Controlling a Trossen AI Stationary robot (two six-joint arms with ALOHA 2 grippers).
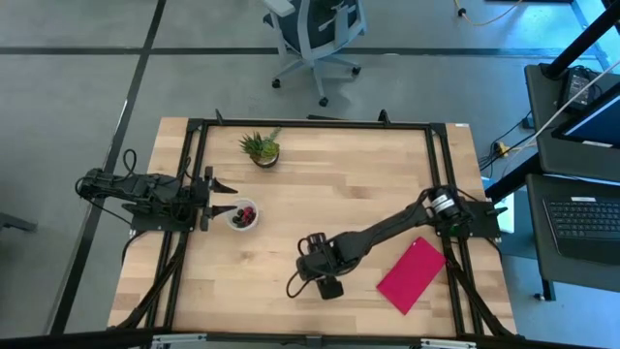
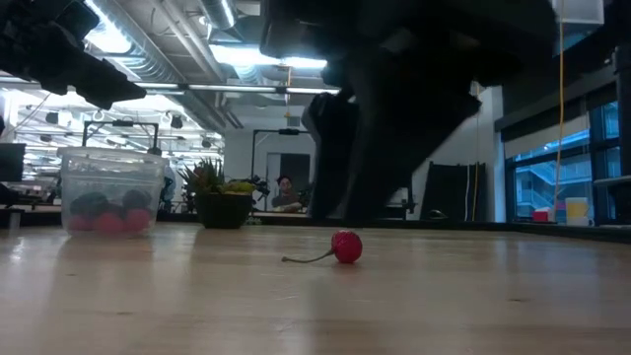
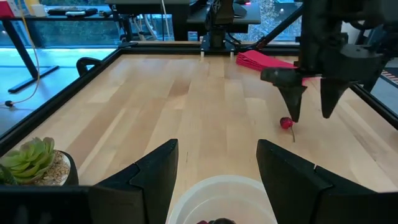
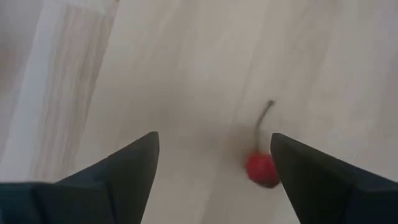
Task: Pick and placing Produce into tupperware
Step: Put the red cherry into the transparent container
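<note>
One red cherry-like berry [image 2: 346, 247] with a thin stem lies on the bare wood. My right gripper [image 4: 214, 143] hangs open just above it, fingers pointing down; the berry [image 4: 262, 169] sits close to one finger, not between them. The left wrist view shows that gripper [image 3: 310, 116] beside the berry [image 3: 286, 122]. The translucent round tupperware [image 1: 242, 214] stands on its base near the table's left side and holds several red and dark berries [image 2: 108, 212]. My left gripper [image 1: 225, 198] is open and level, its fingers well above the tupperware's rim [image 3: 186, 194].
A small potted green spiky plant [image 1: 261, 148] stands near the far edge. A flat pink-red rectangular piece [image 1: 412, 274] lies near the right arm's base. Bare wood stretches between the tupperware and the berry. A person [image 2: 286, 193] sits in the room beyond the table.
</note>
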